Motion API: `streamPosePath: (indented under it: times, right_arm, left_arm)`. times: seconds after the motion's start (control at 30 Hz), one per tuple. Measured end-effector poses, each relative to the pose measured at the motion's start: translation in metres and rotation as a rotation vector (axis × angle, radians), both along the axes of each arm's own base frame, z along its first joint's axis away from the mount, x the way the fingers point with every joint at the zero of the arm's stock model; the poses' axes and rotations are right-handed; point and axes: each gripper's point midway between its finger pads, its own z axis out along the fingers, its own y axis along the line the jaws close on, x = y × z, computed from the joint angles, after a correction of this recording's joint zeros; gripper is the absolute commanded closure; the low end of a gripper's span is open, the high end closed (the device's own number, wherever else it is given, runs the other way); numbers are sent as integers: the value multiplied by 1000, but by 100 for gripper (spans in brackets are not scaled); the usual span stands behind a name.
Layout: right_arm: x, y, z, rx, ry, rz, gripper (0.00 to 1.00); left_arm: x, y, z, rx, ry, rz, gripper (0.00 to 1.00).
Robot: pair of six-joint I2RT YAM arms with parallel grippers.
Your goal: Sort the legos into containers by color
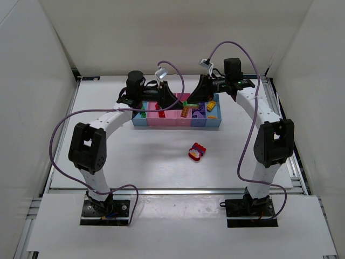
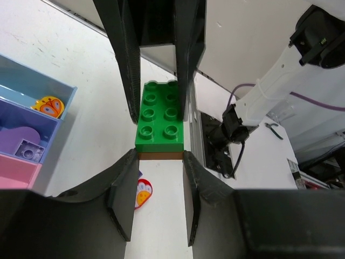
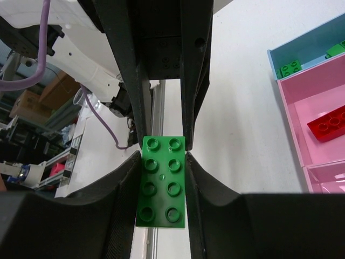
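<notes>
Showing from above the left gripper and right gripper meeting over five joined containers at the far side of the table; several legos binned, one red-purple-yellow cluster loose, piece count unclear.

Left wrist: left gripper clamped on the near end of one green lego joined to an orange one.

Right wrist: right gripper clamped on its other end, above the table; two green legos and one red lego binned. Judged over halfway.

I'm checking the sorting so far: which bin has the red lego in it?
The pink bin directly beside the light blue bin holding green legos; a red lego lies inside.
</notes>
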Motion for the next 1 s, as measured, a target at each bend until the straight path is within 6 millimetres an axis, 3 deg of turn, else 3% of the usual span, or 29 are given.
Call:
streamPosePath:
  times: [0.13, 0.2, 0.33, 0.4, 0.67, 1.0]
  right_arm:
    - [8, -6, 2, -1, -22, -29, 93]
    - [14, -12, 4, -1, -34, -50, 77]
    - [22, -20, 3, -8, -33, -82, 32]
    - [22, -20, 2, -10, -37, -83, 21]
    - [4, -9, -5, -13, -48, -22, 16]
    - [-21, 10, -9, -7, -43, 65, 20]
  left_arm:
    - [-9, 2, -5, 10, 30, -39, 88]
    - [-12, 3, -7, 17, 52, -51, 89]
    - [-15, 3, -8, 20, 62, -62, 89]
    - [-15, 3, -8, 21, 65, -66, 89]
    - [-14, 2, 0, 14, 39, -71, 89]
    - [-10, 1, 12, 6, -10, -71, 89]
